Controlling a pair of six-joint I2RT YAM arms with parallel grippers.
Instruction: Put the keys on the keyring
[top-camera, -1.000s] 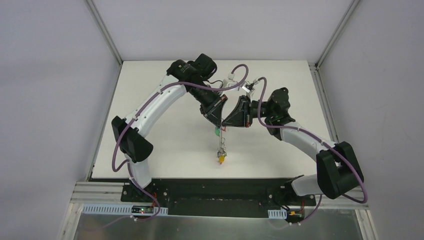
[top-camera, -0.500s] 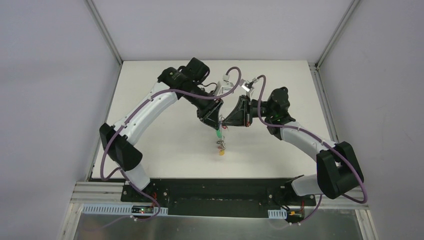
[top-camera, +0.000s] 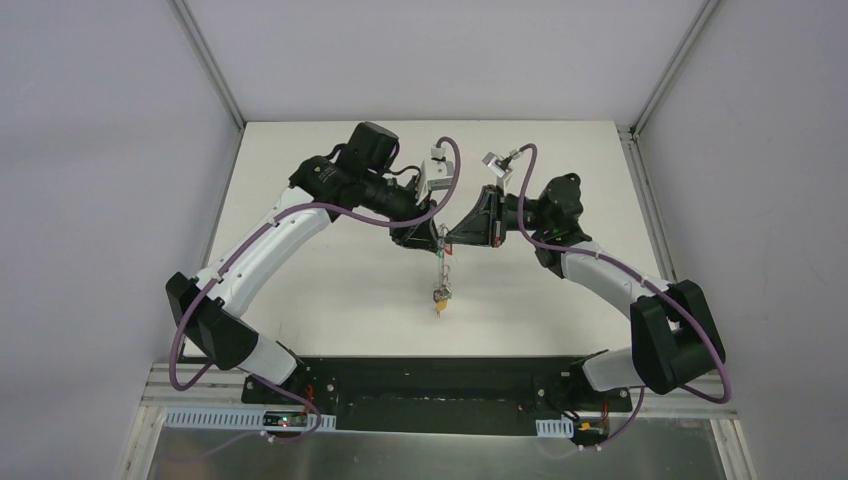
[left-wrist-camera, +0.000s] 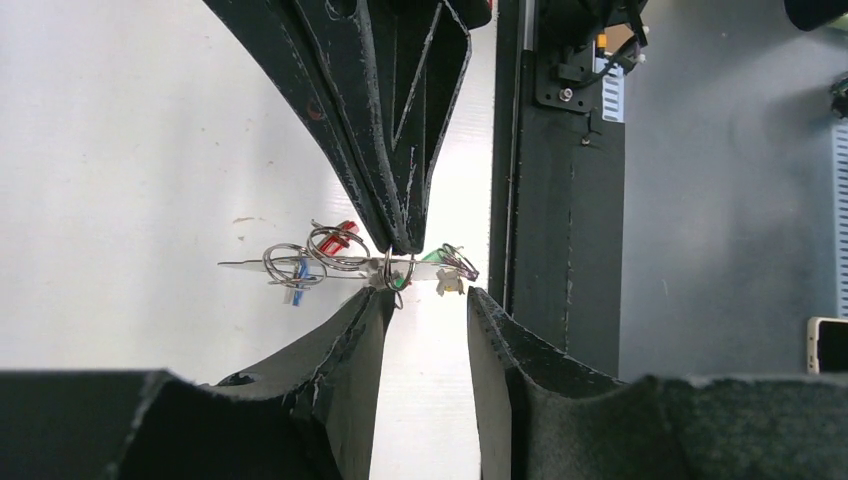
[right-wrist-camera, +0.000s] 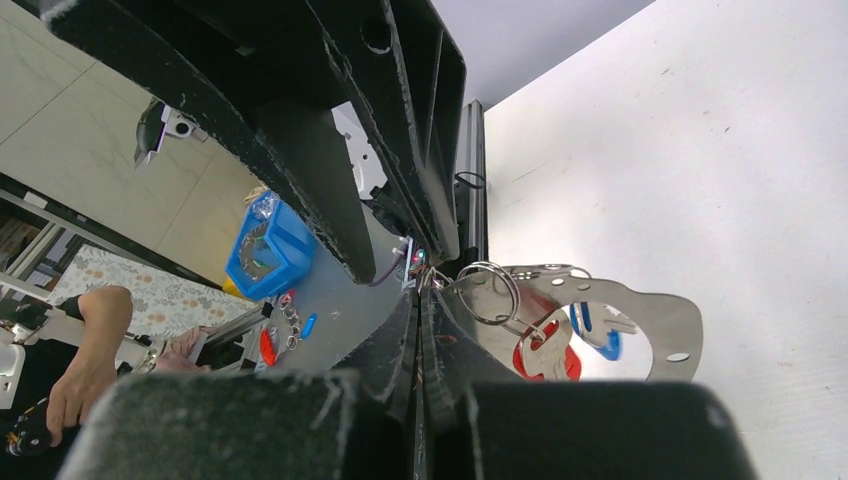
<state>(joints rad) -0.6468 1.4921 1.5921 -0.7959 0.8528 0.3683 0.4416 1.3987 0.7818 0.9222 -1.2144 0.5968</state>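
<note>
Left wrist: left gripper (left-wrist-camera: 428, 296) parted — right gripper (left-wrist-camera: 400, 245) clamps keyring (left-wrist-camera: 245, 265).

Robotics lab cell: white table (top-camera: 320, 290), aluminium frame (top-camera: 209, 62), plain grey walls (top-camera: 90, 180).

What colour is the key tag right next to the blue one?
Red: the tag beside the blue tag shows best in the right wrist view.
</note>
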